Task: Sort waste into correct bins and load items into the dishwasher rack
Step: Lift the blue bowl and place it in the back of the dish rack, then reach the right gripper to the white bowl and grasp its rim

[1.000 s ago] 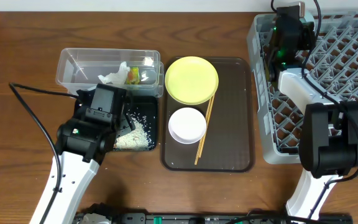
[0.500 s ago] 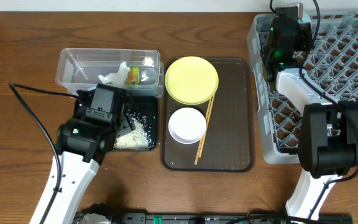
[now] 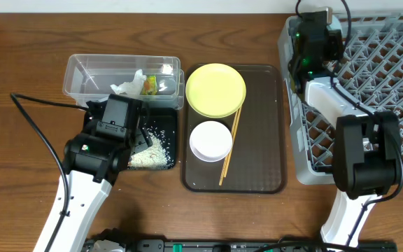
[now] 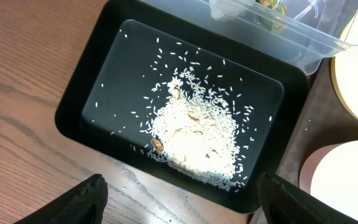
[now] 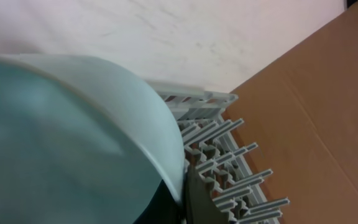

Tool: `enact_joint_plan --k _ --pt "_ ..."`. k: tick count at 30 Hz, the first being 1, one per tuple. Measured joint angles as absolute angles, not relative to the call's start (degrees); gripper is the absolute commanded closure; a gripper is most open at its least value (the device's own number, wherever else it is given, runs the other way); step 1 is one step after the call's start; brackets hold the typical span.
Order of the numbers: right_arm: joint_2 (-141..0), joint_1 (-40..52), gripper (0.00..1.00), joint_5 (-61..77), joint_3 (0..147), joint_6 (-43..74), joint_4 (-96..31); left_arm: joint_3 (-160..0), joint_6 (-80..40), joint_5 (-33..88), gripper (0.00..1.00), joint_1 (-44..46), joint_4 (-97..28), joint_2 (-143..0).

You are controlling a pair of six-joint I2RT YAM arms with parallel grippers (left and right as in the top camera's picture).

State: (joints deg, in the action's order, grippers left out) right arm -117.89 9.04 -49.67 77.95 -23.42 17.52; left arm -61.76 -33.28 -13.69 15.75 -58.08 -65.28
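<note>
My left gripper point(image 4: 182, 185) is open and empty, hovering over the near edge of the black tray point(image 4: 73, 118), which holds a pile of white rice point(image 4: 194, 134). In the overhead view the left gripper point(image 3: 140, 136) is over that tray point(image 3: 162, 120). The clear tub point(image 3: 89, 77) holds the white tissue point(image 3: 126, 87) and the green-and-orange wrapper point(image 3: 150, 84). My right gripper point(image 5: 186, 190) is shut on the rim of the light blue bowl point(image 5: 61, 137), at the far left corner of the grey rack point(image 3: 369, 91). The yellow plate point(image 3: 215, 89), white bowl point(image 3: 210, 140) and chopsticks point(image 3: 229, 148) lie on the brown tray. The cup is out of view.
The brown serving tray point(image 3: 264, 140) sits between the bins and the rack. Rack pegs point(image 5: 229, 162) stand right beside the held bowl. A brown cardboard surface point(image 5: 316, 112) lies behind the rack. A black cable point(image 3: 37, 129) runs over the table at the left.
My right wrist has shifted slightly to the left over the rack's far left corner. The left arm has not moved.
</note>
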Motion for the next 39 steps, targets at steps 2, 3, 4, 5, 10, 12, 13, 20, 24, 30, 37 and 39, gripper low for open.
enact_joint_plan --k 2,3,4,5,10,12,13,20,24,30,37,39 --pt "-117.9 9.8 0.99 -50.7 78.0 -23.4 16.6 -61.8 -33.3 -13.7 0.2 15.7 -58.1 -65.3" --pt "-117.9 10.1 0.99 -51.3 78.0 -23.4 16.3 -61.8 -33.3 -13.7 0.2 15.7 -58.1 -65.3" --pt "-117.9 10.4 0.99 -51.9 78.0 -23.4 15.9 -61.8 -33.3 -13.7 0.2 15.7 -58.1 -65.3" --pt "-117.9 10.7 0.99 -52.6 78.0 -23.4 15.4 -61.8 -33.3 -13.7 0.2 15.7 -58.1 -65.3" --pt "-117.3 12.6 0.86 -55.3 78.1 -20.0 5.6 -61.8 -33.3 -13.7 0.2 15.7 -58.1 -65.3" --pt "-116.3 13.1 0.75 -53.2 78.0 -15.8 -2.3 -61.8 -33.3 -13.7 0.2 15.7 -58.1 -65.3" --pt "-115.8 13.3 0.7 -51.8 77.8 -14.4 -5.2 -61.8 -33.3 -13.7 0.2 15.7 -58.1 -65.3" --pt "-105.1 13.4 0.48 -34.0 77.5 -6.2 -21.6 -61.8 -33.3 -13.7 0.2 15.7 -58.2 -65.3" --pt "-95.5 14.0 0.44 -22.4 77.5 -3.0 -28.6 -61.8 -33.3 -13.7 0.2 15.7 -58.1 -65.3" --pt "-89.4 18.0 0.44 -0.7 78.0 0.8 -38.2 -61.8 -34.1 -14.5 0.2 15.7 -60.2 -65.3" --pt "-95.0 24.1 0.49 9.9 75.3 5.1 -43.7 -61.8 -38.0 -17.3 0.2 13.3 -63.4 -65.3" --pt "-97.4 25.6 0.5 10.7 74.1 6.0 -43.7 -61.8 -38.6 -17.6 0.2 13.1 -63.5 -65.3"
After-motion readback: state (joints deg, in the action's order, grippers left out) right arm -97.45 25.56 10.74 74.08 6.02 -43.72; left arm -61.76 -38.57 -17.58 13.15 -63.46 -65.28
